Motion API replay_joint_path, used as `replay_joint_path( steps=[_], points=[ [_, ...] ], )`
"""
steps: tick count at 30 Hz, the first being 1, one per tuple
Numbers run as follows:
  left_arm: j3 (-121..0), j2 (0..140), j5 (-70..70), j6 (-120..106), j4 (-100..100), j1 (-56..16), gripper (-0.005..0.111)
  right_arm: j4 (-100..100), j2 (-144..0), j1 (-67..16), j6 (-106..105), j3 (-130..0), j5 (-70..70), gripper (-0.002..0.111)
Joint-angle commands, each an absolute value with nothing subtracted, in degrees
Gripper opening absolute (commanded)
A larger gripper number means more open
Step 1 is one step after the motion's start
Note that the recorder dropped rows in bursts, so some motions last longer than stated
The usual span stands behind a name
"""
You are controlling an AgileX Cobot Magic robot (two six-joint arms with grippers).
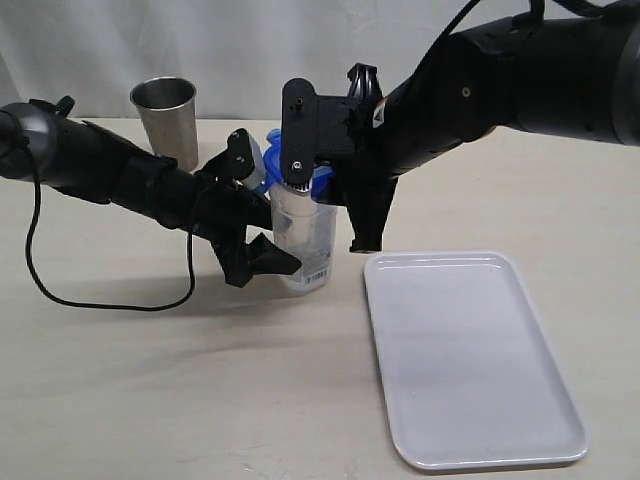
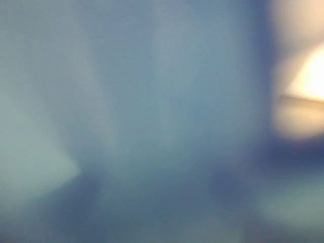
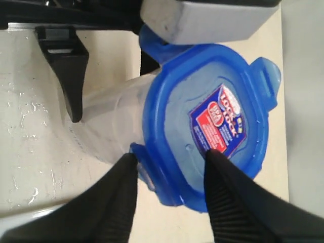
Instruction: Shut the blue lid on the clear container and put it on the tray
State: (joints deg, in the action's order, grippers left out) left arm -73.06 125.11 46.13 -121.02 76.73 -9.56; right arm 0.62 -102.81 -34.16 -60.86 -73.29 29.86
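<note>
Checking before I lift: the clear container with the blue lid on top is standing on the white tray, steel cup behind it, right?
Not quite. The exterior view shows the container standing on the table, beside the tray, not on it. The blue lid is on top and the steel cup is behind it.

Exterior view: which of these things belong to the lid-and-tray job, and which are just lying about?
Part of the job:
- blue lid, sitting on top of the container
- clear container, standing left of the tray
- white tray, nothing on it

Just lying about:
- steel cup, behind the left arm
- black cable, trailing from the left arm
</note>
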Motion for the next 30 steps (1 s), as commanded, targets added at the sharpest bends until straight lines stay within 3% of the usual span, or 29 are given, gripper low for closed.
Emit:
replay_joint_path(
  steps=[1,4,10,12,30],
  points=[
    [-72.77,125.05,46.97,-122.76,75.49,-10.65,0.0,5.39,-106.92,-34.16,-59.55,-70.34,42.14,0.038],
    [-72.77,125.05,46.84,-122.76,75.37,-10.65,0.011,5.61,-106.92,-34.16,-59.55,-70.34,42.38,0.038],
    [-72.77,125.05,46.25,-122.76,75.62,-10.65,0.058,5.85,-106.92,-34.16,-59.55,-70.34,42.39,0.038],
    [-72.77,125.05,46.25,-122.76,77.27,-10.65,0.068,6.47,-106.92,-34.16,-59.55,-70.34,42.39,0.038],
    [-72.77,125.05,43.08,-121.01,78.94,-9.97,0.069,6.64,-106.92,-34.16,-59.07,-70.55,42.28,0.038]
  ],
)
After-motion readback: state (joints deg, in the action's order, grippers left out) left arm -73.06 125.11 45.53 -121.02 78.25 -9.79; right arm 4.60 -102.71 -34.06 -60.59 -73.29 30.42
